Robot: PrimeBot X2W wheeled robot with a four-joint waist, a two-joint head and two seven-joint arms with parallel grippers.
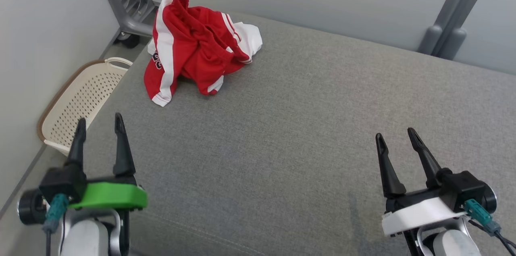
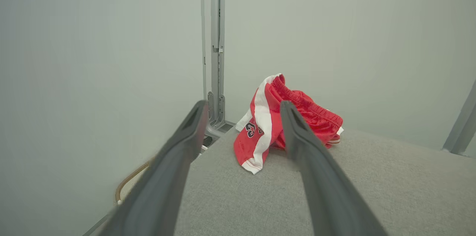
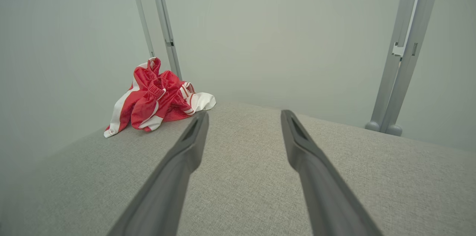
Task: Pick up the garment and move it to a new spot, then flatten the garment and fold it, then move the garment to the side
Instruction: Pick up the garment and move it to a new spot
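Well ahead of the open left claw [image 1: 100, 122] lies the crumpled garment [image 1: 193, 46].

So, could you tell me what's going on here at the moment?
Nothing is being handled yet. The red-and-white garment lies crumpled at the far left corner of the grey cushioned surface. The robot's left hand and right hand are both open and empty, well short of the garment. A cream basket sits off the surface's left edge.
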